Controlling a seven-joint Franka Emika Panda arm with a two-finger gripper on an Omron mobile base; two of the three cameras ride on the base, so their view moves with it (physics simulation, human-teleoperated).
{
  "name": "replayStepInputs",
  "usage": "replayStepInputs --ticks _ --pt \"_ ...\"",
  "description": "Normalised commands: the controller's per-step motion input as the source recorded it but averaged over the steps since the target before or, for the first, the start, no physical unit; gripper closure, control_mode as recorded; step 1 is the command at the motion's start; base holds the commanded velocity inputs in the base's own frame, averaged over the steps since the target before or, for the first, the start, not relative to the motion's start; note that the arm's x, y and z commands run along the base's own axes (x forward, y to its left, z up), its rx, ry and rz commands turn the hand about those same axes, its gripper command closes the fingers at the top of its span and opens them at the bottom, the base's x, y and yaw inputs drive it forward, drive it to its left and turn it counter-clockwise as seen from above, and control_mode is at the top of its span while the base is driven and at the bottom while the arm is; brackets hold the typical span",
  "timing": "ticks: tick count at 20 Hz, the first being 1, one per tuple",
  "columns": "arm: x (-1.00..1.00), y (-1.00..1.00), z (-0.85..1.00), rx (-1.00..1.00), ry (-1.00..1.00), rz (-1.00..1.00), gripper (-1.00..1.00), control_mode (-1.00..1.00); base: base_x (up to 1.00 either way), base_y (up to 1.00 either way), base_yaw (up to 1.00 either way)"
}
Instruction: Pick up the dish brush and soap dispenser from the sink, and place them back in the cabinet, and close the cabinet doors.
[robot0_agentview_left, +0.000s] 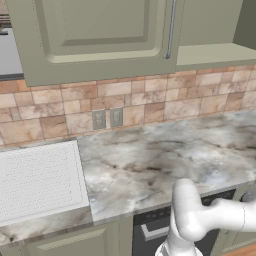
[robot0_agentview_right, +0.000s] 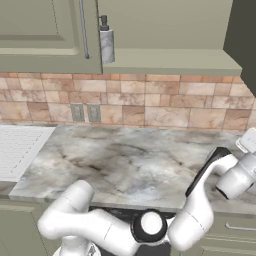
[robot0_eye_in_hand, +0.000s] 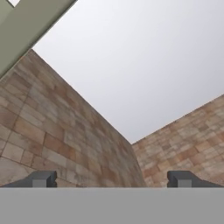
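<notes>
While jaws (robot0_eye_in_hand: 112, 179) stand wide apart, gripping nothing, soap dispenser (robot0_agentview_right: 106, 40) sits upright on cabinet (robot0_agentview_right: 165, 62) shelf, just beside closed cabinet door (robot0_agentview_right: 47, 35); sink (robot0_agentview_left: 37, 182) drainboard left on marble desk (robot0_agentview_right: 130, 162).

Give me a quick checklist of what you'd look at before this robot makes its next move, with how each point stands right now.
1. Soap dispenser put away: ok, it stands upright on the cabinet shelf.
2. Dish brush put away: cannot tell.
3. Cabinet doors closed: not ok, the shelf is exposed and a door stands open at the right.
4. Hand free: ok, fingers wide apart with nothing between them.
5. Hand aimed at the work: not ok, its camera faces tiled walls and a plain white surface.
6. Counter free of obstacles: ok.
</notes>
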Motion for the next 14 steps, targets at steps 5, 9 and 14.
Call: replayStepInputs --ticks 5,9,14 --pt "0.00 0.04 -0.13 -0.09 -0.14 0.00 -1.00 -1.00 0.00 0.00 0.00" --pt "0.00 0.00 0.00 -0.01 -0.04 0.00 -1.00 -1.00 0.00 0.00 0.00" --pt "0.00 0.00 0.00 0.00 -0.05 0.00 -1.00 -1.00 0.00 0.00 0.00"
